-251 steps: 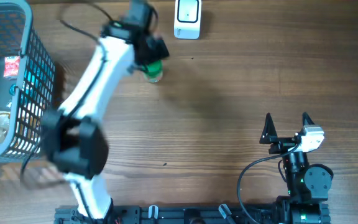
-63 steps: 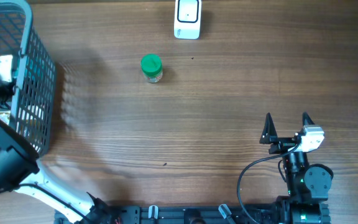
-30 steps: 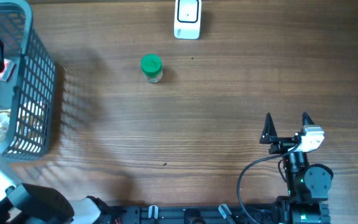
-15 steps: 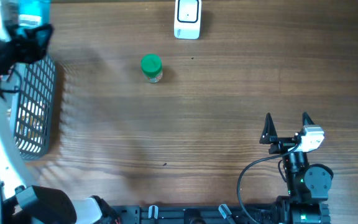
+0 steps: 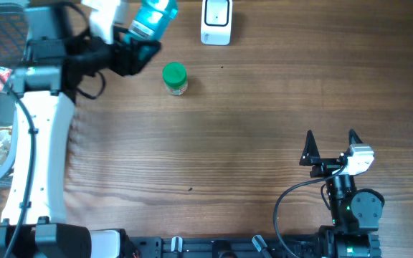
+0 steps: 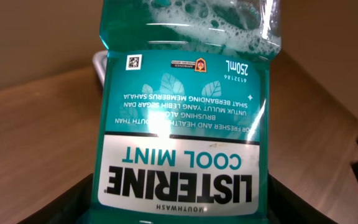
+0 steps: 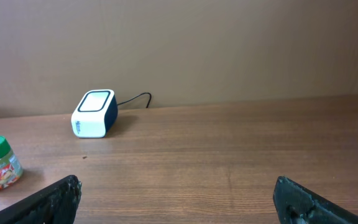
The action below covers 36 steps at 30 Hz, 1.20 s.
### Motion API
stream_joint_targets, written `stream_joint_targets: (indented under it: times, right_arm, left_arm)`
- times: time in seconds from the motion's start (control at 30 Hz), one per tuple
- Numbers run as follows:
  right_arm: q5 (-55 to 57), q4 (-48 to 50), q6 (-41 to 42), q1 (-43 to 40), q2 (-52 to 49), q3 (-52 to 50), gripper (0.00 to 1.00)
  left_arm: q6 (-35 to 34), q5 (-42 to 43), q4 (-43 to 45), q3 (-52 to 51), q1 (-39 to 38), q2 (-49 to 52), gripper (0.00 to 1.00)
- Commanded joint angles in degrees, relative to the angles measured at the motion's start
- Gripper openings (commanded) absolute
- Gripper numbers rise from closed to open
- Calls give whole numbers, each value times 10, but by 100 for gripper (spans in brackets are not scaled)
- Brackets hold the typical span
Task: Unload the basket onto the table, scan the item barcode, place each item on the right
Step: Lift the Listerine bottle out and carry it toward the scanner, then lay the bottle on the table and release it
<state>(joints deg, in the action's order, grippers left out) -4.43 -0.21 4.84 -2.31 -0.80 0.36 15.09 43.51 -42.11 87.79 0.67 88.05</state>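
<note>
Across the brown wood-grain surface [image 5: 264, 107], with a plain tan wall [image 7: 229, 50] behind, we see the Listerine Cool Mint mouthwash bottle [image 5: 153, 17] pinched in the left jaws. It has teal liquid, foam, and a label upside down to the left wrist camera, and it is tilted at the far edge, just left of the white scanner [image 5: 216, 21]. A green-lidded jar [image 5: 175, 78] stands near it; the plastic basket [image 5: 2, 14] sits far left. Right jaws — spread, holding nothing — rest well apart.
</note>
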Motion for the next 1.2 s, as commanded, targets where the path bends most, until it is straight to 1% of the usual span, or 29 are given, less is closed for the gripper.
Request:
stream_joint_targets:
  times: [0.0,0.2,0.27,0.43,0.5,0.57,0.67,0.77,0.87,0.97,1.07,1.13,1.17]
  right_arm:
    - [6,2,-3,-2,0,0,100]
    - [6,2,-3,-2,0,0,100]
    - [6,2,-3,-2,0,0,100]
    - [6,2,-3,-2,0,0,100]
    - [6,2,-3,-2,0,0,100]
    - [6,2,-3,-2,0,0,100]
    - [6,2,-3,-2,0,0,100]
    - [6,2,-3,-2,0,0,100]
    - [6,2,-3,-2,0,0,100]
    - [6,2,-3,-2,0,0,100]
    - [6,2,-3,-2,0,0,100]
    - [6,2,-3,-2,0,0,100]
    - [6,2,-3,-2,0,0,100]
  left_arm:
    - [21,-36,-20,3,-61,1,65]
    - [27,-54,-40,2,-148,37,65]
    - [27,-62,-47,2,-183,63,66]
    - [27,-139,-52,2,-240,147,65]
    - [26,-156,-56,2,-247,172,66]
    - [27,-195,-67,2,-252,208,66]
    - [27,-215,-75,-3,-253,244,66]
    - [26,-219,-50,-38,-253,269,67]
    - [24,-219,-7,-79,-258,271,69]
    - [24,-219,3,-103,-263,271,70]
    - [25,-219,4,-113,-266,271,75]
    - [24,-219,3,-114,-269,270,77]
    - [25,-217,3,-114,-271,270,80]
